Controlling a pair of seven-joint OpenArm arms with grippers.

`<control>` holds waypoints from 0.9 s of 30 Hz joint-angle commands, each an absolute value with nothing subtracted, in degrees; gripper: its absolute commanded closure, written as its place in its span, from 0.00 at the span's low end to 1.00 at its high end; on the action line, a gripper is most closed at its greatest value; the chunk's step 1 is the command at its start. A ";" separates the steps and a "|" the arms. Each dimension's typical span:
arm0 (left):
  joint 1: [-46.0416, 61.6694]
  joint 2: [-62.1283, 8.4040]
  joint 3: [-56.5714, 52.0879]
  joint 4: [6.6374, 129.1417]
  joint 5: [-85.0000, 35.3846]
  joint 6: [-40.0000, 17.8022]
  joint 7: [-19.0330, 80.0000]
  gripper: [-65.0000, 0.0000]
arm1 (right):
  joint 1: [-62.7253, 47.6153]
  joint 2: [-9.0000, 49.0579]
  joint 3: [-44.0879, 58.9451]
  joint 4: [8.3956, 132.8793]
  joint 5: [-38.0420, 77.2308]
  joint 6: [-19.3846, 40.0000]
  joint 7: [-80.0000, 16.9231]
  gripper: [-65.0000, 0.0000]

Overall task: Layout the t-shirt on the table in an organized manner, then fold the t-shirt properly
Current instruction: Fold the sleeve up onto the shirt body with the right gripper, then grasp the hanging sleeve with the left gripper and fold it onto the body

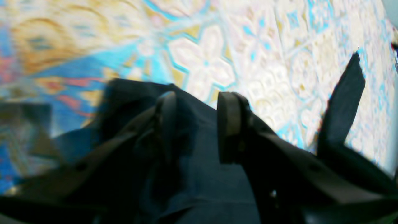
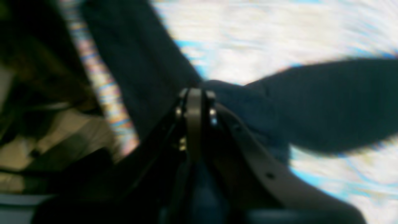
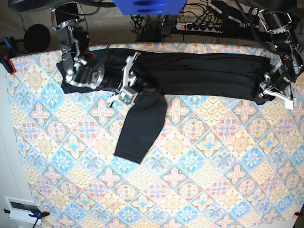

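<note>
- Your right gripper (image 3: 124, 95) is clenched on the shirt (image 3: 199, 73) near a sleeve that trails toward the table's (image 3: 190, 180) bare near half.
- Your left gripper (image 3: 270, 90) stands released over the shirt's end, seemingly touching it, by the table edge.

The base camera looks straight down; both wrist cameras ride close, sharing the plain black thin-fabric shirt (image 3: 190, 73) at 12 o'clock.
</note>
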State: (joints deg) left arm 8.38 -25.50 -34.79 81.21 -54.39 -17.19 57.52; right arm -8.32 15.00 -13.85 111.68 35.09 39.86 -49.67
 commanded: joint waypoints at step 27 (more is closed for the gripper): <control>-19.47 -17.19 7.60 80.04 -45.67 -17.19 56.31 0.66 | -8.92 19.74 -19.65 113.80 13.23 40.00 -50.77 0.72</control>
